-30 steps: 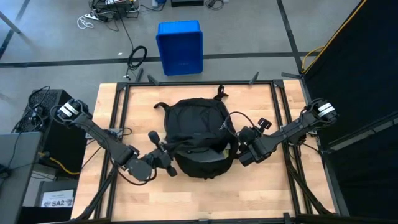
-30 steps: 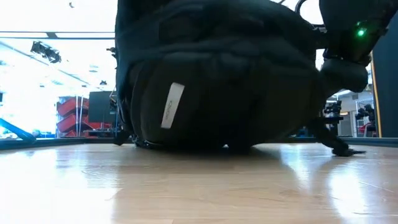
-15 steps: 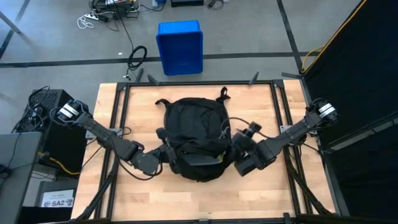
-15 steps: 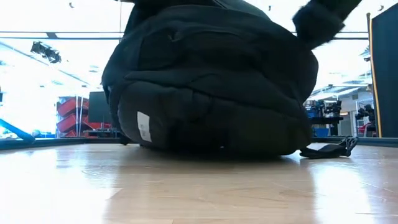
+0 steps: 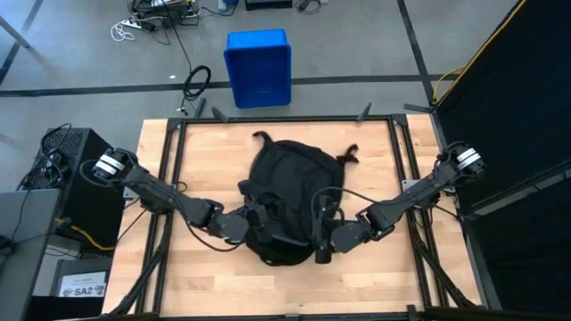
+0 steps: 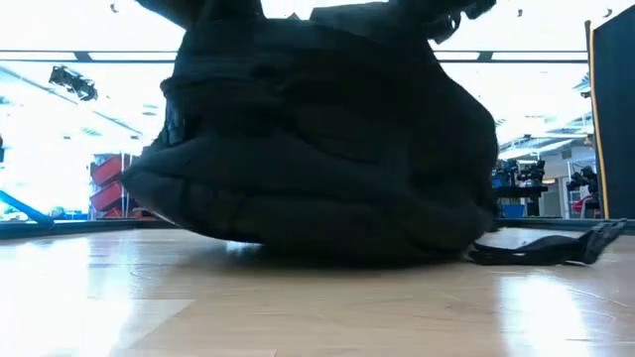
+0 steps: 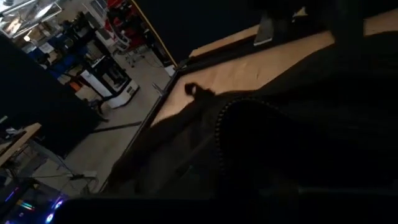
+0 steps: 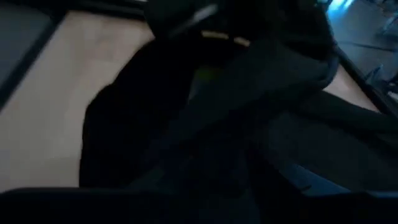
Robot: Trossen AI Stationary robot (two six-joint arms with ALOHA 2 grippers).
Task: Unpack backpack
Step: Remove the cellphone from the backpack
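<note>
My closed left gripper (image 5: 243, 228) and right gripper (image 5: 326, 241), whose fingers I cannot read, flank the backpack's (image 5: 290, 183) lower end at frame centre, its long axis running up the frame, both equally near.

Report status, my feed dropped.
Left tool shut at backpack's near left edge. Right tool at near right edge, grip unclear. Backpack tilted on table, nothing unpacked. No obstruction.
</note>
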